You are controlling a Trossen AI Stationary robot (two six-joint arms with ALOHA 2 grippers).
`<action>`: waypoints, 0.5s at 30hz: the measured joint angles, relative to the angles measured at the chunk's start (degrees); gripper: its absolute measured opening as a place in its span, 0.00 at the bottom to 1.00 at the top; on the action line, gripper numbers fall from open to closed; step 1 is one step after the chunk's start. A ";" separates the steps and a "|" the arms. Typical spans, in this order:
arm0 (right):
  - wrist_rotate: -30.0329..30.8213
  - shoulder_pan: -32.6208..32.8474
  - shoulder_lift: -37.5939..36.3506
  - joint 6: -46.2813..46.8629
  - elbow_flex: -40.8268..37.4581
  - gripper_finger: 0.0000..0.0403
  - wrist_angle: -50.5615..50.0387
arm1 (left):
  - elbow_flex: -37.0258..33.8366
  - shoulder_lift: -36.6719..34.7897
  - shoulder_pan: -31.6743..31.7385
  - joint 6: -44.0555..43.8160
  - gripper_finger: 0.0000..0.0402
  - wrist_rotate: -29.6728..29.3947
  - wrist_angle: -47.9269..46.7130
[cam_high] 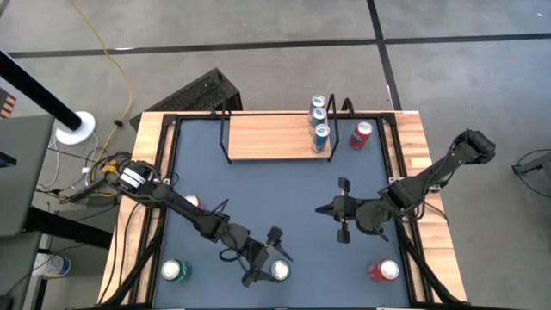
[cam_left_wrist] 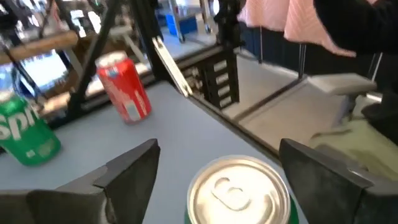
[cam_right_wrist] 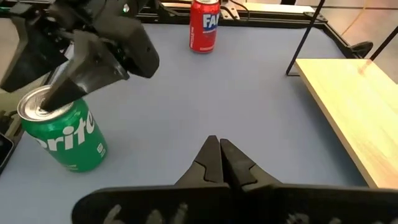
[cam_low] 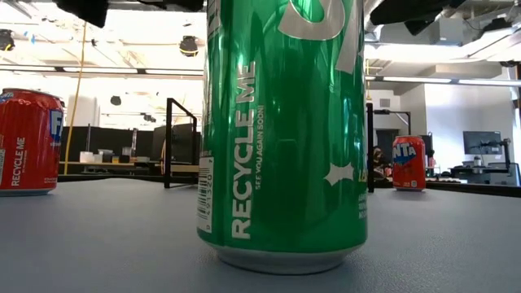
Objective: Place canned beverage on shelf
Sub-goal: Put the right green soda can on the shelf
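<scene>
The left gripper (cam_high: 266, 256) is hovering over a green can (cam_high: 280, 270) near the front edge of the table (cam_high: 275, 194), its jaws spread wide on either side of the can's top and not yet closing on it; the left wrist view is showing the silver lid (cam_left_wrist: 236, 190) sitting between the two dark fingers (cam_left_wrist: 130, 171). The right gripper (cam_high: 343, 209) is waiting over the middle of the table, right of centre, its fingers pressed together and holding nothing.

The shelf (cam_high: 267, 138), a light-wood board with a black wire frame, is standing along the back edge. Three blue cans (cam_high: 319, 120) are already lined up at its right end, so part of the stocking is looking done, while most of the board is lying bare. Still off the shelf are a red can (cam_high: 362, 133) just beside its right end, another red can (cam_high: 384, 270) at the front right corner, a second green can (cam_high: 175, 271) at the front left corner, and a further red can (cam_high: 191, 203) partly hidden under the left arm. For the green can, the grasp, lift, carry and set-down all appear to remain.
</scene>
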 joint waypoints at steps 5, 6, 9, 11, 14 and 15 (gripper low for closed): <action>-0.07 0.04 -0.02 0.18 0.00 0.00 -0.03 | 3.64 0.00 -1.21 -2.78 0.91 -4.07 -12.19; -0.07 0.00 -0.02 0.20 0.00 0.00 -0.03 | 4.03 0.00 -1.43 -2.74 0.92 -5.56 -13.71; -0.06 -0.02 -0.02 0.33 0.00 0.00 0.16 | 4.35 0.00 -1.55 -2.53 0.93 -7.51 -14.70; -0.04 0.00 -0.02 0.87 0.00 0.00 0.16 | 4.37 0.21 -1.35 -3.62 0.93 -7.35 -15.15; 0.04 0.00 -0.02 1.38 0.00 0.00 0.31 | 4.36 0.76 -1.27 -3.93 0.93 -7.36 -15.72; 0.06 0.00 -0.02 1.42 0.00 0.00 0.55 | 4.31 1.53 -1.13 -4.18 0.93 -7.36 -15.32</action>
